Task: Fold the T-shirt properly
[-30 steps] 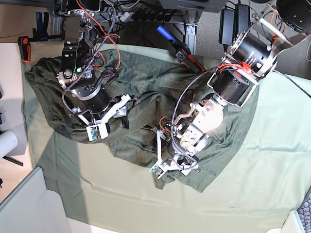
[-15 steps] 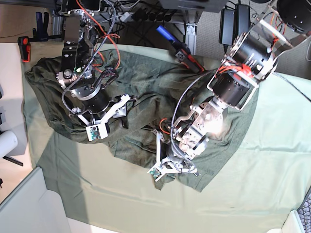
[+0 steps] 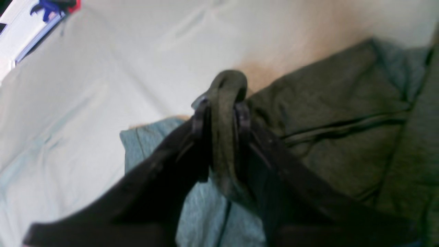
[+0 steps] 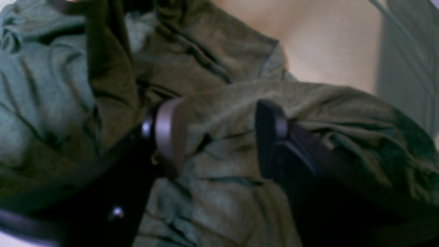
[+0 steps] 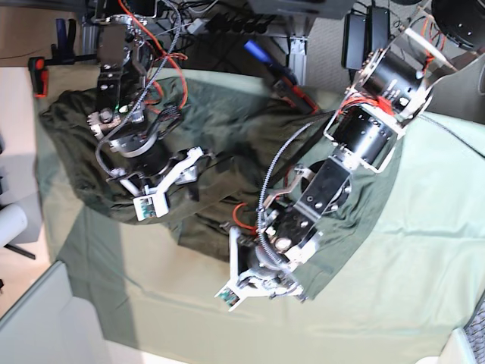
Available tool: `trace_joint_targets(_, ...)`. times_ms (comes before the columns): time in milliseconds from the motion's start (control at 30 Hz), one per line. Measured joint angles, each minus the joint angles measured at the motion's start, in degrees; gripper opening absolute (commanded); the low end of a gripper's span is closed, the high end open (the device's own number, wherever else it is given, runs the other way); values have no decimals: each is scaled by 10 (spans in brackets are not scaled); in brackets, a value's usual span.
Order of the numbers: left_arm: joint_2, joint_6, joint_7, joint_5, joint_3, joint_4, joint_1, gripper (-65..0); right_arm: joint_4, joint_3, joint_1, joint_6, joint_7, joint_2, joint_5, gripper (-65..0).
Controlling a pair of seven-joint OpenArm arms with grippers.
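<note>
Olive-green knit fabric, the T-shirt, lies crumpled across the far and middle part of the pale mint table cloth, and we see it bunched in deep wrinkles rather than laid flat. In the left wrist view, we note a rolled hem or edge of the T-shirt looped up between the two dark fingers of the left gripper, which are pressed together on it, so this gripper grasps the garment. In the base view, the left gripper sits at the near edge of the T-shirt, close to the bare cloth. In the right wrist view, we find the right gripper with its fingers spread apart, a broad ridge of the T-shirt lying between and beyond them; we cannot tell whether the pads press the fabric. In the base view, the right gripper rests at the near edge of the garment. Behind the table we see cables and dark equipment.
</note>
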Motion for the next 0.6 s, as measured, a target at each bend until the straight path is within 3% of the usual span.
trace_joint_targets(233, -44, 9, 4, 5, -78, 54, 69, -547, 0, 0, 0, 0, 0, 0, 0, -336)
trace_joint_targets(433, -47, 12, 6, 4, -142, 85, 90, -546, 0, 0, 0, 0, 5, 2, 0, -336)
trace_joint_targets(600, -48, 12, 19, 5, -152, 120, 128, -547, 0, 0, 0, 0, 5, 2, 1, -336)
